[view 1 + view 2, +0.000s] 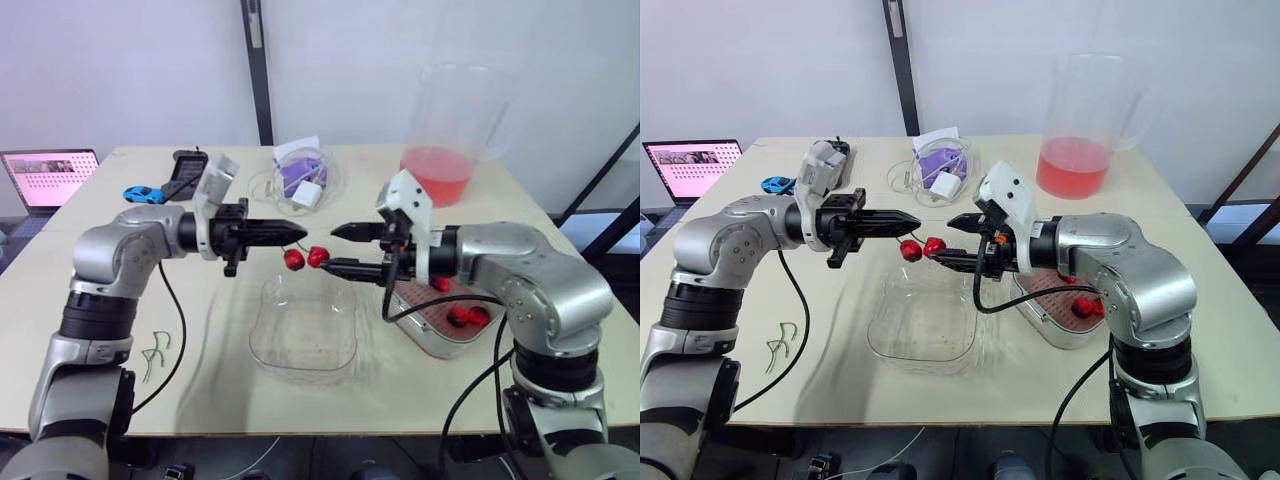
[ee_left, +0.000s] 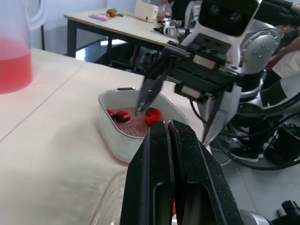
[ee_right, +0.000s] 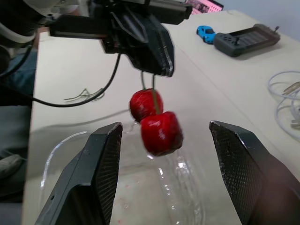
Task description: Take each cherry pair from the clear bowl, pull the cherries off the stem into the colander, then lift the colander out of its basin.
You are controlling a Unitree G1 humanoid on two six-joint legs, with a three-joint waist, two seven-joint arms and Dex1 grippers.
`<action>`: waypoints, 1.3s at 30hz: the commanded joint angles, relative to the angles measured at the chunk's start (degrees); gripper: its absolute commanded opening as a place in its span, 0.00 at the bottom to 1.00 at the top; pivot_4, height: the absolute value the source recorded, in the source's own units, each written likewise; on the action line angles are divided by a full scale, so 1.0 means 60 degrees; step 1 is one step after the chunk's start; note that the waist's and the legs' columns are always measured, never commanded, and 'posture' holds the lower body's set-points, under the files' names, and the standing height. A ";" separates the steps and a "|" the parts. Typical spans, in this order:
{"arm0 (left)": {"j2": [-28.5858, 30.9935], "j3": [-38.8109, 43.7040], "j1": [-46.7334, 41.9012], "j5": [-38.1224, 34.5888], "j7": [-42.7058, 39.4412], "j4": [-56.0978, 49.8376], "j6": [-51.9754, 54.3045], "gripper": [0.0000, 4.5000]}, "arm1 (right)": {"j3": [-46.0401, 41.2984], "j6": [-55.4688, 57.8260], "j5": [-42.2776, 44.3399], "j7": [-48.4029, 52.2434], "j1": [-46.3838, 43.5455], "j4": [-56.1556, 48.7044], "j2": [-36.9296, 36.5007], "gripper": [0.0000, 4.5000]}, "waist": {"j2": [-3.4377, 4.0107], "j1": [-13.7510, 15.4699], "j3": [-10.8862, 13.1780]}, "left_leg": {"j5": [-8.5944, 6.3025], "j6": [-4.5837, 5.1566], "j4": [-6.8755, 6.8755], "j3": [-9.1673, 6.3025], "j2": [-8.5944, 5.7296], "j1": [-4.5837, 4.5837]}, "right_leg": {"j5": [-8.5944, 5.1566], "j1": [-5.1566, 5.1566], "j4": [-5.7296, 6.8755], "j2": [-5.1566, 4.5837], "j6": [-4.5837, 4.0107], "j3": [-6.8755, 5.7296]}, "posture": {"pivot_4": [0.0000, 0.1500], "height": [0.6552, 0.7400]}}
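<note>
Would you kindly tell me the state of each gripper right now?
Left gripper: closed, holding the cherry pair.
Right gripper: open, holding nothing.

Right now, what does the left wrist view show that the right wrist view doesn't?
Left wrist view, not the right: the pitcher of red liquid and the colander holding loose cherries. Right wrist view, not the left: the whole cherry pair hanging by its stems, the toy car and the controller. Both: the table, the bowl, the left fingers shut and the right fingers spread open.
</note>
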 commanded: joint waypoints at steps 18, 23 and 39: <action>-0.0013 0.0206 -0.0248 -0.0149 0.0059 -0.0390 -0.0189 0.00 | 0.0476 -0.0638 0.1530 -0.1315 0.0035 0.0320 0.0115 0.30 | 0.0000 0.0005 0.0000 | 0.0000 0.0000 0.0001 -0.0001 0.0000 0.0000 | 0.0000 0.0000 0.0000 0.0000 0.0000 0.0000 | 1.00 0.92; -0.0059 0.0243 -0.0355 -0.0176 0.0093 -0.0311 -0.0177 0.00 | 0.0619 -0.0751 0.1630 -0.1369 -0.0028 0.0368 -0.0074 0.20 | 0.0000 0.0006 0.0000 | 0.0000 0.0000 0.0001 0.0000 0.0000 0.0000 | 0.0000 0.0000 0.0000 0.0000 0.0000 0.0000 | 1.00 0.92; -0.0019 0.0216 -0.0333 -0.0065 0.0021 -0.0268 -0.0275 0.00 | 0.0675 -0.0804 0.2072 -0.0762 0.0414 0.0322 -0.1731 0.20 | 0.0000 0.0017 0.0000 | -0.0001 0.0002 0.0001 0.0000 0.0000 -0.0001 | 0.0000 0.0001 -0.0003 0.0000 0.0000 0.0000 | 1.00 0.92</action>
